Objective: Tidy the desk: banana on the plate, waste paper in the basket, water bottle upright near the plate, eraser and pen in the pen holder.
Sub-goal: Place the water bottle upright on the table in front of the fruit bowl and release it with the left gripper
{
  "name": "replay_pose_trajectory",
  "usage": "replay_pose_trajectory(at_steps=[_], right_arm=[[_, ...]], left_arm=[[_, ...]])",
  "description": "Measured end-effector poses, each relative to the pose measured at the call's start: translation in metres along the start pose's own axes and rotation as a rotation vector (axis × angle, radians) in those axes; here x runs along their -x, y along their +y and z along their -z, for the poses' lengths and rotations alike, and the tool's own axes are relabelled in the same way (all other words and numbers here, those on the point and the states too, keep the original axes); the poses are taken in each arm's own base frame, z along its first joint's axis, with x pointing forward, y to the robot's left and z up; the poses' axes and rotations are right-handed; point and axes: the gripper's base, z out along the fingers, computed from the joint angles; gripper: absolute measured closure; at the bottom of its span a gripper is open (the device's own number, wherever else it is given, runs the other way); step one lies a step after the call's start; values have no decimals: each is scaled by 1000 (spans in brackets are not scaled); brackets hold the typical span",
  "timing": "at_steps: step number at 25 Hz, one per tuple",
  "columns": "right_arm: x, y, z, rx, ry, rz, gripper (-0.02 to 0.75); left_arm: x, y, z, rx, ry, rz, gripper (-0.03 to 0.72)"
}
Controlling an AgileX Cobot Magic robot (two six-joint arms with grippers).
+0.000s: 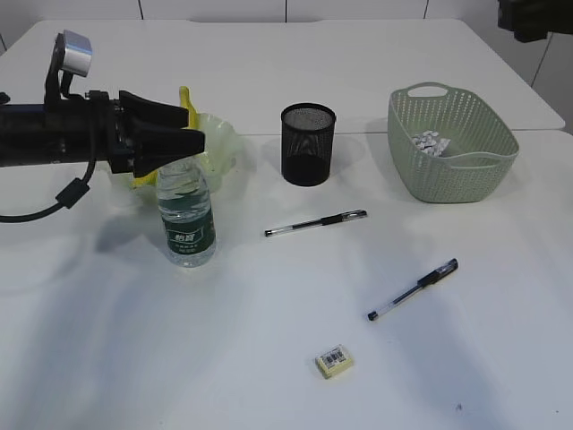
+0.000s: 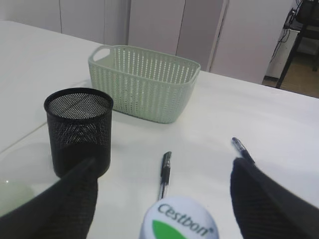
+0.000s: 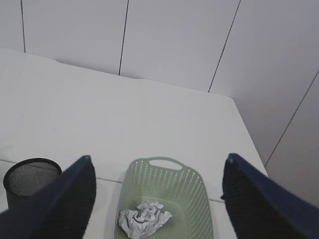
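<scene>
Near the worktop's [image 1: 269, 72] left edge, the left end effector [image 1: 183, 128] stands wide open over the upright water bottle [image 1: 186, 219], holding nothing; the banana [image 1: 186, 107] lies on the plate [image 1: 219, 143] behind. Toward the right edge, waste paper [image 3: 144, 218] sits in the basket [image 3: 164, 179] beneath the wide-open, empty right end effector [image 3: 154, 194].

Right pincer [image 3: 157, 199] fingers spread wide, nothing between. Below: basket [image 3: 197, 199] on white surface [image 3: 124, 119], waste paper [image 3: 144, 219] inside (crumpled). Pen holder [image 3: 30, 181] left, apart.
</scene>
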Motion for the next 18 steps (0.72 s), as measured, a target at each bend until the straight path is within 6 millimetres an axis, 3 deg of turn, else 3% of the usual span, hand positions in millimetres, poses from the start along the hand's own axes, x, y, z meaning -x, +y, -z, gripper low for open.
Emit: replay_pose_trajectory(at_steps=[7,18], right_arm=[[0,0,0,0,0,2,152],[0,0,0,0,1,-2,151]], left_arm=[[19,-6,5,3,-22,-22,99],[72,-28,22,46,-67,-113,99]])
